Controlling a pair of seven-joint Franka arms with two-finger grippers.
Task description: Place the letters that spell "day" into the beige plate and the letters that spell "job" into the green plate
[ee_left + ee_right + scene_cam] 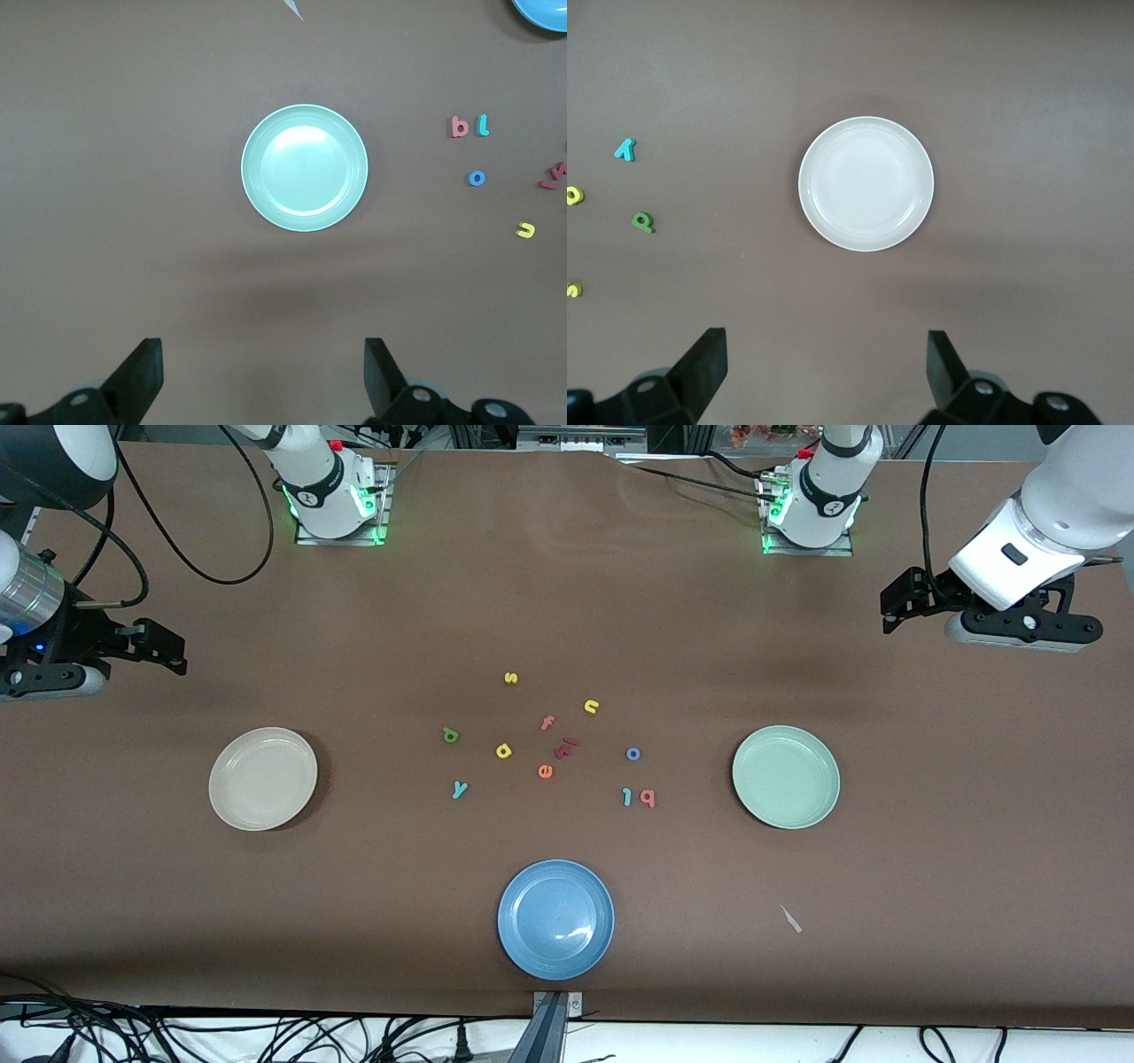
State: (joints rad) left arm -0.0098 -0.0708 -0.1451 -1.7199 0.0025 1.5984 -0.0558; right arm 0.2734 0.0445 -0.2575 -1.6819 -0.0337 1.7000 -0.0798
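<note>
The empty beige plate [263, 778] [866, 183] lies toward the right arm's end, the empty green plate [786, 776] [304, 167] toward the left arm's end. Between them on the table lie the green "d" [451, 735], yellow "a" [504, 751] and teal "y" [459, 789]. Closer to the green plate are the blue "o" [633, 754], teal "j" [627, 797] and salmon "b" [648, 798]. My left gripper [897, 607] [263, 372] hangs open and empty, high over the table near the green plate. My right gripper [168, 651] [826, 367] hangs open and empty near the beige plate.
A blue plate [555, 919] sits nearest the front camera. Other letters lie among the task ones: yellow "s" [510, 678], yellow "n" [592, 707], salmon "f" [547, 723], orange "e" [545, 771] and a dark red piece [566, 747]. A white scrap [790, 919] lies on the brown cloth.
</note>
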